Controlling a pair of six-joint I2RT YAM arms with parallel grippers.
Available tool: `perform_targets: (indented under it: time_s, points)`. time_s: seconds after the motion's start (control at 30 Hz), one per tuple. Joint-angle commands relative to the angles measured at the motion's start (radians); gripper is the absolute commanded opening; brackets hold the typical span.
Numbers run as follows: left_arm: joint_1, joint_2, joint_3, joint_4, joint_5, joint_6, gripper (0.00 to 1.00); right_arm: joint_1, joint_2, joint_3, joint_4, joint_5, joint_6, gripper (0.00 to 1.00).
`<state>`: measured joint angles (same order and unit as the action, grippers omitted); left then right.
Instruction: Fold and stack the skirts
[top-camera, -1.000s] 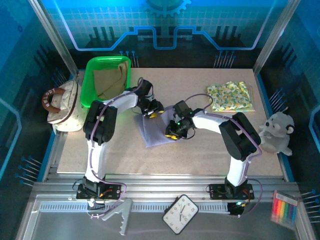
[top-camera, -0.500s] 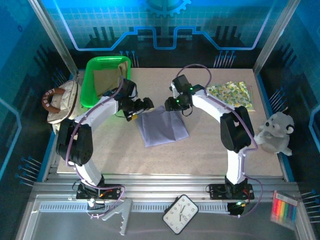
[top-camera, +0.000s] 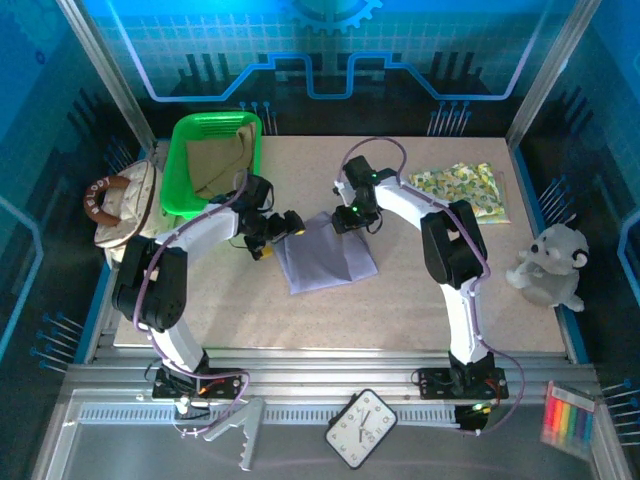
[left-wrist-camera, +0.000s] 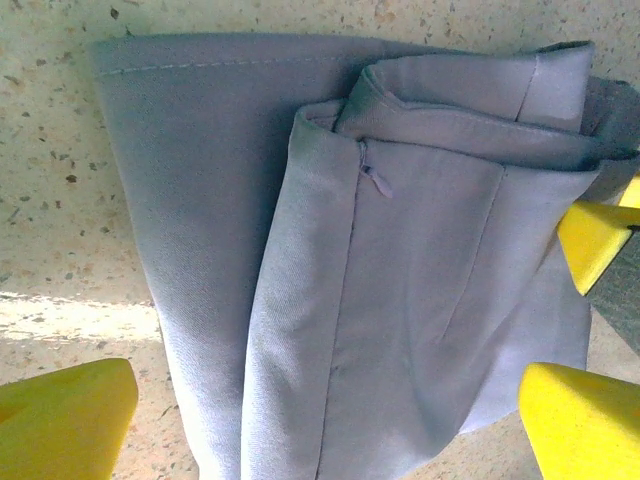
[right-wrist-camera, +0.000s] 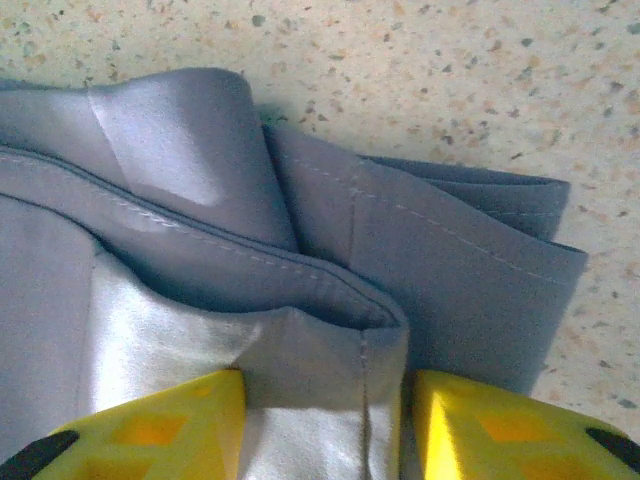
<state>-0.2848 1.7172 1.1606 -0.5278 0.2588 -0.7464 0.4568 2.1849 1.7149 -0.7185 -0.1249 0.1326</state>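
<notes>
Speckled beige table top (top-camera: 400, 300) is recorded beneath both grippers. A rectangular green plastic basket (top-camera: 178, 165) is placed beyond and to the left of the left gripper (top-camera: 280, 237). A plain khaki-tan cloth skirt (top-camera: 225, 160) is bunched inside the basket, unfolded. A plain lavender-grey cloth skirt (top-camera: 325, 260) is laid folded on the table between the two grippers and reaches from them toward the arm bases. Its left far corner is at the left gripper and its far edge is under the right gripper (top-camera: 352, 215). A cream fabric handbag with a brown handle (top-camera: 125, 215) is seen well to the left of the left gripper, past the table edge. A yellow-green cloth skirt with a small leafy print (top-camera: 460, 192) is laid folded flat to the right of the right gripper, apart from it. A white plush toy (top-camera: 548, 265) is set well to the right of the right gripper. Left gripper: yellow fingers (left-wrist-camera: 60, 420) are spread wide, the lavender-grey folds lie flat between them, and nothing is clamped. Right gripper: fingers (right-wrist-camera: 500, 420) are held part-way apart astride the stitched folded edge; whether the cloth is pinched cannot be told.
</notes>
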Motion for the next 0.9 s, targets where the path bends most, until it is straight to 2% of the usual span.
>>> perform_targets:
  time_s: [0.0, 0.1, 0.17, 0.3, 0.4, 0.5, 0.7, 0.77, 0.87]
  points:
    - [0.019, -0.033, -0.021, 0.021, 0.034, -0.021, 0.99, 0.0, 0.008, 0.029, -0.024, -0.069, -0.022, 0.47]
    - [0.028, -0.03, -0.015, 0.014, 0.043, -0.012, 0.99, 0.0, -0.012, 0.022, -0.008, -0.083, -0.021, 0.44]
    - [0.03, -0.033, -0.009, 0.007, 0.045, -0.006, 0.99, 0.0, -0.016, 0.017, 0.005, -0.087, -0.016, 0.38]
    - [0.032, -0.052, -0.006, 0.004, 0.045, 0.001, 0.99, 0.0, -0.019, 0.015, 0.017, -0.09, -0.002, 0.1]
    - [0.032, -0.082, -0.006, 0.008, 0.044, 0.019, 0.99, 0.003, -0.077, -0.03, 0.062, -0.111, 0.005, 0.01]
    - [0.036, -0.118, -0.008, -0.001, 0.025, 0.047, 0.99, 0.006, -0.146, -0.07, 0.101, -0.159, -0.002, 0.0]
    - [0.062, -0.211, -0.051, 0.034, 0.001, 0.068, 0.99, 0.037, -0.221, -0.075, 0.147, -0.329, -0.074, 0.0]
    - [0.07, -0.24, -0.077, 0.063, -0.01, 0.062, 0.99, 0.038, -0.204, -0.07, 0.173, -0.328, -0.078, 0.0]
    - [0.072, -0.251, -0.101, 0.105, 0.009, 0.073, 0.99, 0.027, -0.099, 0.004, 0.154, -0.293, -0.061, 0.0]
